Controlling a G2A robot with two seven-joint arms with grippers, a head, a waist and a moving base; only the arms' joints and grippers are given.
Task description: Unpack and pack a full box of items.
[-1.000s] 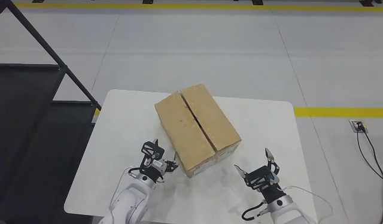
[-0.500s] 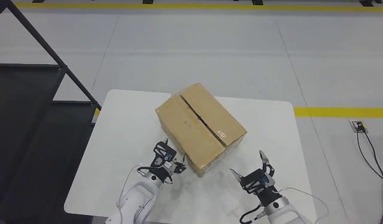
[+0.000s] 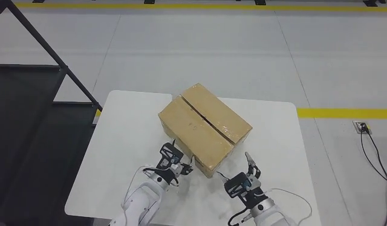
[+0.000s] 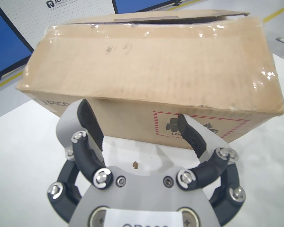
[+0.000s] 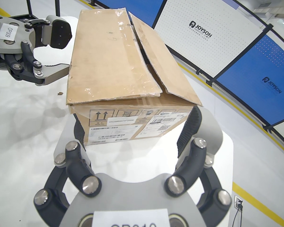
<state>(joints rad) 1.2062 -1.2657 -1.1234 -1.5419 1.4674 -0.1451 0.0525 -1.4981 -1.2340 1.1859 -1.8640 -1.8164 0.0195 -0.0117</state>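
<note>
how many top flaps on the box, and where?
2. The flat flap is the one nearer the left pincer. The lifted flap lies beyond the centre seam, its edge slightly raised. Inner flaps, if any, are hidden.

The white table (image 3: 121, 159) has rounded corners and carries one brown cardboard box (image 3: 204, 128). The box stands about the middle of the table, turned at an angle to its edges. A small brown crumb (image 4: 135, 165) lies on the table just beside the box.
</note>
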